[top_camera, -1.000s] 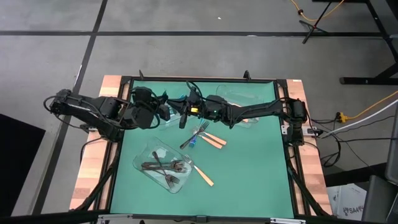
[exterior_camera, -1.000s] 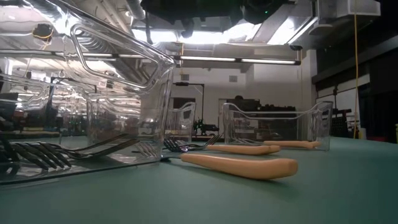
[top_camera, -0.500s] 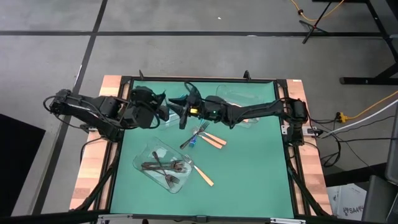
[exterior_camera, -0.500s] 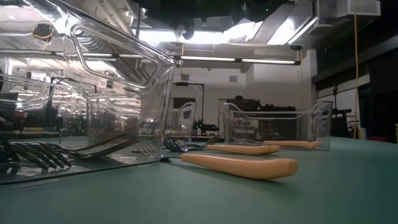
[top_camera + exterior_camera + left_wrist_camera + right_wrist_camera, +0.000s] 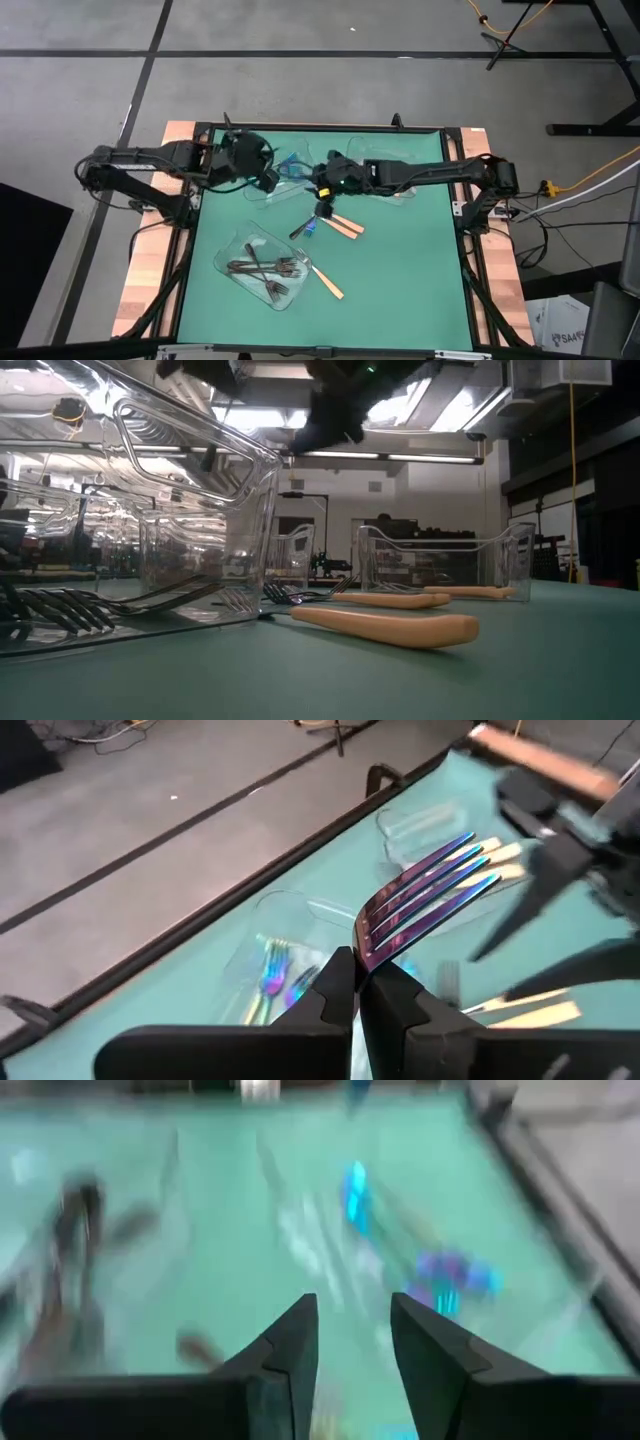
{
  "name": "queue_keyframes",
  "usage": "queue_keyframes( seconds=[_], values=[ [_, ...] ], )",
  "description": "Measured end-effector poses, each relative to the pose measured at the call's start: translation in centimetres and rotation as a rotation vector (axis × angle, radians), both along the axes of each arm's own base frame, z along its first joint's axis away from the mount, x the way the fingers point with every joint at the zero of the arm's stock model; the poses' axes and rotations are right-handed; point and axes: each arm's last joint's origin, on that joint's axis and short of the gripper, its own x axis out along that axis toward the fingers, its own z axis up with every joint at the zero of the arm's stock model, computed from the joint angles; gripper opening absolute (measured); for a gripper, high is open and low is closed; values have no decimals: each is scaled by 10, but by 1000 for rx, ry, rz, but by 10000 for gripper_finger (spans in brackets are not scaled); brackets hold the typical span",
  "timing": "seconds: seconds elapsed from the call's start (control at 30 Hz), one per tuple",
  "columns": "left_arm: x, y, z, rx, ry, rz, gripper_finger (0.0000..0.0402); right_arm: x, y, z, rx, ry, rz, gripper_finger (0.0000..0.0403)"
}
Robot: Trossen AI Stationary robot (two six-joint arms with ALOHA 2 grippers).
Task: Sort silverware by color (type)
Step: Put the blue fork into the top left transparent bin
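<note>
My left gripper is shut on an iridescent blue-purple fork, above a clear tray at the far middle of the mat that holds more iridescent pieces. My right gripper stands open and holds nothing, just right of it, over loose forks and orange-handled pieces lying flat on the green mat. Dark forks lie in the near-left clear tray. My left gripper pinches the iridescent fork between its two fingers just behind the head, at the neck. The fork runs along the fingers, tines pointing away from them; the handle is hidden behind the fingers. It is lifted clear, tilted above the far tray.
A third clear tray at the far right holds orange-handled pieces. One orange-handled piece lies beside the near-left tray. A raised black frame borders the mat; the near right of the mat is bare green.
My right gripper has drawn back from my left gripper toward the table's right and near side and tipped downward. My left gripper has barely moved from its place, but its wrist has rolled, keeping the iridescent fork in its shut fingers.
</note>
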Motion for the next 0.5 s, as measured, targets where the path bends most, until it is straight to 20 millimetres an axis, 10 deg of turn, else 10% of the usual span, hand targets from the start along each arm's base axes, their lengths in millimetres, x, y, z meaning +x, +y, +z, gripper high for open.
queue_keyframes(
  seconds=[0.5],
  values=[
    [42,73,-55,-107,362,-79,0,-32,55,-48,19,384,72,120]
  ],
)
